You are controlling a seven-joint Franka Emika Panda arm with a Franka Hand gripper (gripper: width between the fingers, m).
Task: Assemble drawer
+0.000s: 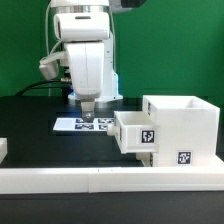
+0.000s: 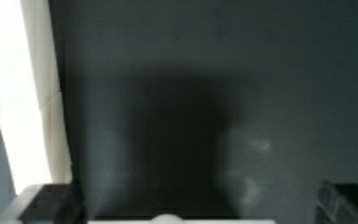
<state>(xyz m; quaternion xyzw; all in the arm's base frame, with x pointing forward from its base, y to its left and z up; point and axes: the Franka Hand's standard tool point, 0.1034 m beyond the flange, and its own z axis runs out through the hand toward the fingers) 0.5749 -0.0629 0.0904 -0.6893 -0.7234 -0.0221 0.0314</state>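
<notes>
At the near left edge of the black table (image 1: 30, 115) a small white block (image 1: 3, 150) pokes into sight, and a low white border rail (image 1: 70, 178) runs along the near side.

Further right and farther back, the white robot arm (image 1: 85, 50) stands over the table with its wrist pointing straight down. Its two-finger gripper (image 1: 88, 106) hangs over bare black table, nearer the camera than the flat white marker board (image 1: 85, 124) with its black-and-white tags. From the exterior view the fingers look close together with nothing between them, but they are too small to be sure. In the wrist view the dark fingertips (image 2: 43, 203) sit well apart at the picture's two corners, so the jaws stand apart and hold nothing. That view shows mostly bare dark tabletop (image 2: 211, 100), with a white strip (image 2: 16, 100) along one side.

To the right of the marker board sits the white plastic drawer shell (image 1: 180, 128), a large open-topped cube resting against the rail at the near right. A small white open-top tray (image 1: 135, 133) juts out of its left face, partly slid in, with a black-and-white square tag on its front. A second tag shows low on the shell's near face (image 1: 183, 156).
</notes>
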